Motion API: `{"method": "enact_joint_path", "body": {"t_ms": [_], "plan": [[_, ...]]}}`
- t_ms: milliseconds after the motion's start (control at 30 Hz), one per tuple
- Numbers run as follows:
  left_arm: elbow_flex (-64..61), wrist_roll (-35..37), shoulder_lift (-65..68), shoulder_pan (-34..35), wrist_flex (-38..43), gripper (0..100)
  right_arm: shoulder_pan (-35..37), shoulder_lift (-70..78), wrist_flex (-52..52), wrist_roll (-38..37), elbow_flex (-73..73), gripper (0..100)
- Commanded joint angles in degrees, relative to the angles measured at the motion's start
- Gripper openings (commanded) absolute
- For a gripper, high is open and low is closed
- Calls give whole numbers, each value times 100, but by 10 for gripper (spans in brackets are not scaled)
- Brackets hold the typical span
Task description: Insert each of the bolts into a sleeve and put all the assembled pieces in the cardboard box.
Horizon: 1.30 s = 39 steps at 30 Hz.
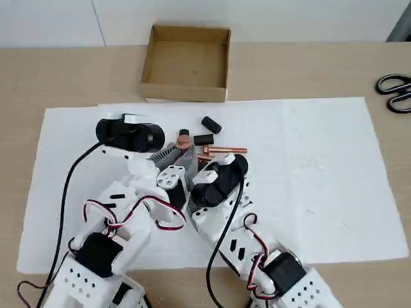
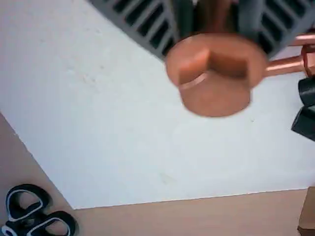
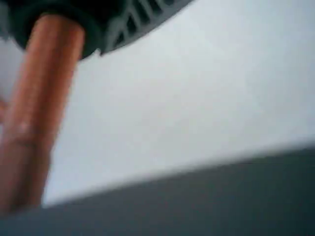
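While both arms crowd together near the middle of the white paper sheet point(image 1: 308, 179), we see in the high view the left gripper point(image 1: 177, 151) and the right gripper point(image 1: 192, 156) almost touching. The round head of a copper-coloured metal bolt point(image 1: 184, 141) shows at their tips. Just beside them lie two short black cylindrical loose sleeves point(image 1: 211, 124) and at least two loose bolts point(image 1: 225, 151). The shallow brown cardboard box point(image 1: 185, 92) stands beyond, at the sheet's far edge.

In the left wrist view, the left gripper is clamped on the bolt point(image 2: 214, 73) just behind its head, which faces the camera. A loose bolt point(image 2: 283, 65) and the loose sleeves point(image 2: 306, 91) lie on the sheet behind it.

In the right wrist view, a copper shank point(image 3: 39, 113), probably of the same bolt, runs out of a black held sleeve point(image 3: 19, 24) pressed against a grey ribbed jaw. We judge the right gripper closed on that sleeve, though the blur leaves some doubt.

We judge the first insertion to be in hand, with no finished piece in the box yet. The next move calls for keeping shank and bore in line while pushing home, then one gripper letting go so the other can carry the pair to the box
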<state>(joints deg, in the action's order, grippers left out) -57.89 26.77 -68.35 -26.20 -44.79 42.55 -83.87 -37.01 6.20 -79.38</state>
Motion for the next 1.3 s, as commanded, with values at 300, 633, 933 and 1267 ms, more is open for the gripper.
{"method": "enact_joint_path", "body": {"t_ms": [300,633,933,1267], "plan": [[171,-519,-88,-18,-387,6,4,-92,110,9,35,4],[198,-527,-88,-26,-659,6,4,-92,119,9,35,4],[145,-703,-431,-18,-958,6,4,-92,119,9,35,4],[-295,-730,-431,-53,-624,6,4,-92,119,9,35,4]]}}
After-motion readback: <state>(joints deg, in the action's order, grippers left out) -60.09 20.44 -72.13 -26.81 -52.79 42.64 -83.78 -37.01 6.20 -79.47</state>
